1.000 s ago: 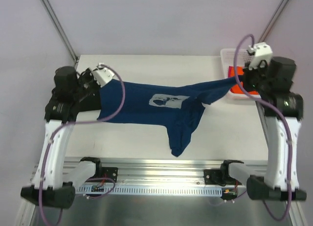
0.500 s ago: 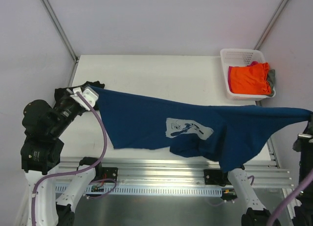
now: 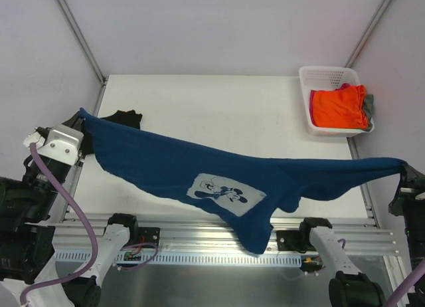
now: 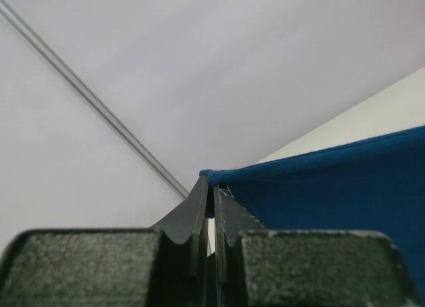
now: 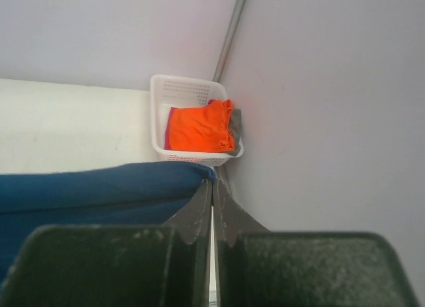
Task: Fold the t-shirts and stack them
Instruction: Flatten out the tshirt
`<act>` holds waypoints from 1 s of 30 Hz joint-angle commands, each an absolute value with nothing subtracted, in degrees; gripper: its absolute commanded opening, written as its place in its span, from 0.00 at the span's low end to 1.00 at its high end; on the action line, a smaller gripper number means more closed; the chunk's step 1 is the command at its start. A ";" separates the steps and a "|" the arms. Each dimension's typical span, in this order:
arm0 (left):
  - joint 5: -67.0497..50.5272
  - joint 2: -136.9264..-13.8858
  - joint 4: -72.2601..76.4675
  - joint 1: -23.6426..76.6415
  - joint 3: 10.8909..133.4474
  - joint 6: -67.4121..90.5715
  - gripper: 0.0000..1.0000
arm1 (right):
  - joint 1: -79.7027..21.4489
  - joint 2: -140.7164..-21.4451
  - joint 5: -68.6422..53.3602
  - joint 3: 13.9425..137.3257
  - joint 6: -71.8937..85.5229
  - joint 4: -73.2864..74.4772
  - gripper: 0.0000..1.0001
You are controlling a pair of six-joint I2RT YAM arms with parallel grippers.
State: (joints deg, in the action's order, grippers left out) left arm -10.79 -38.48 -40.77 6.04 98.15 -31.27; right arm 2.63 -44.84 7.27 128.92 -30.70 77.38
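Left end effector (image 4: 213,189) and right end effector (image 5: 212,187) pinch navy t-shirt (image 3: 172,164), apparently pulled nearer.

Navy t-shirt (image 3: 166,162) stretched midair, print (image 3: 224,194) showing, black t-shirt (image 3: 123,117) crumpled at left

Legible text: none in any view | navy t-shirt (image 3: 166,162): pale square print (image 3: 224,194) on chest shows a cartoon figure only, too small to tell any lettering | white basket (image 3: 329,76): no readable label | numbers, brands, signs: none read
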 commanded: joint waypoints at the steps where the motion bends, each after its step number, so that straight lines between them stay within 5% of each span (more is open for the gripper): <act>1: -4.14 -41.82 -41.31 6.06 102.56 -29.53 0.00 | 0.18 -47.01 19.73 131.30 -33.47 76.31 0.00; 8: -6.41 -50.18 -39.56 5.98 103.89 -34.36 0.00 | -10.27 -50.27 31.37 122.18 -49.11 51.82 0.00; 16: -7.92 -63.53 -31.83 5.98 97.83 -38.58 0.00 | -11.87 -55.28 26.72 103.82 -52.92 32.10 0.00; 23: -7.64 -77.24 -27.34 4.22 97.12 -41.05 0.00 | -0.81 -75.09 9.00 99.49 -28.44 40.24 0.00; 30: -7.65 -94.89 -26.89 3.60 105.19 -37.71 0.00 | 2.37 -92.60 -0.45 108.50 -26.37 44.90 0.00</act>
